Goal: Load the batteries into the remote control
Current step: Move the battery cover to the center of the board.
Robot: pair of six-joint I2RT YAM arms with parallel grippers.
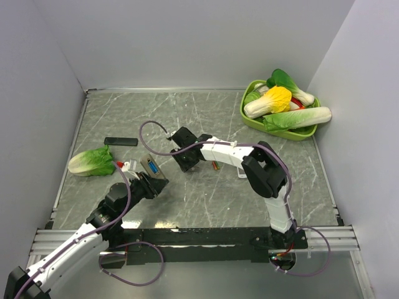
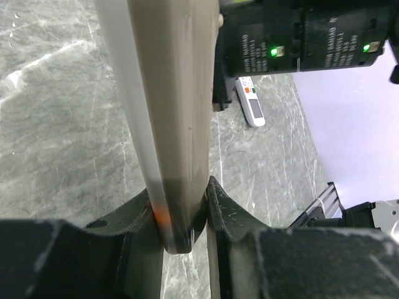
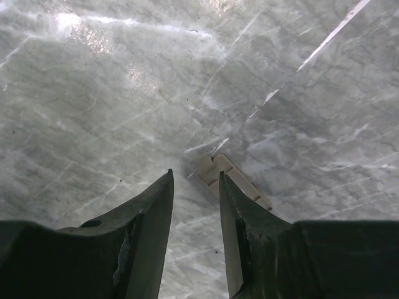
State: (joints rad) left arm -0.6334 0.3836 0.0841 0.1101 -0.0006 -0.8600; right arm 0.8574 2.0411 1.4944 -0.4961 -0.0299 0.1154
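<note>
- Left gripper (image 2: 186,212) clamped on remote control (image 2: 171,93), held off table (image 1: 206,205), blue recess facing up.
- Right gripper (image 3: 196,187) low over table, jaws part-spread, nothing btwn; beige cover piece (image 3: 234,182) just past tips.
- Battery (image 1: 215,166), red-orange, lies beside right arm.
- Step, prob.: fetching the cover. Next: centre rt jaws over it, then close.
</note>
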